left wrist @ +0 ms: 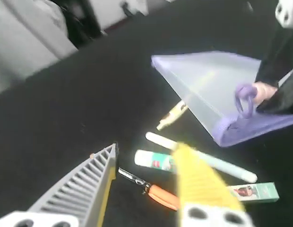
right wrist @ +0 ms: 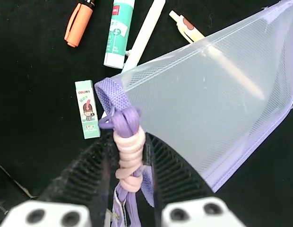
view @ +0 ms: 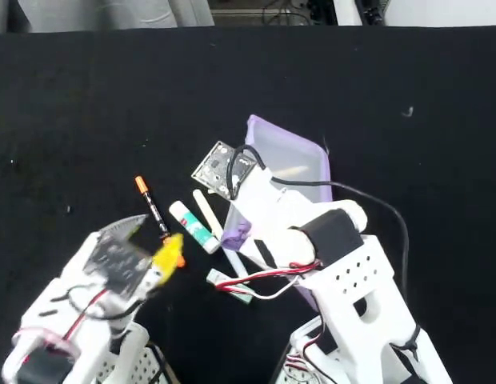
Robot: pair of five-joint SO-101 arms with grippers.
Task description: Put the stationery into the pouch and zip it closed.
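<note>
A translucent purple pouch lies on the black table. My right gripper is shut on its purple loop and pink cord at one corner. A cream pen pokes out at the pouch's edge, the rest of it seen through the mesh. Beside the pouch lie an orange-capped pen, a glue stick, a white pen and a green eraser box. My left gripper hovers open over the orange pen.
The right arm's white body and cables cover the pouch's near end. The white pen lies beside the glue stick. Black tabletop stretches to the far left and right.
</note>
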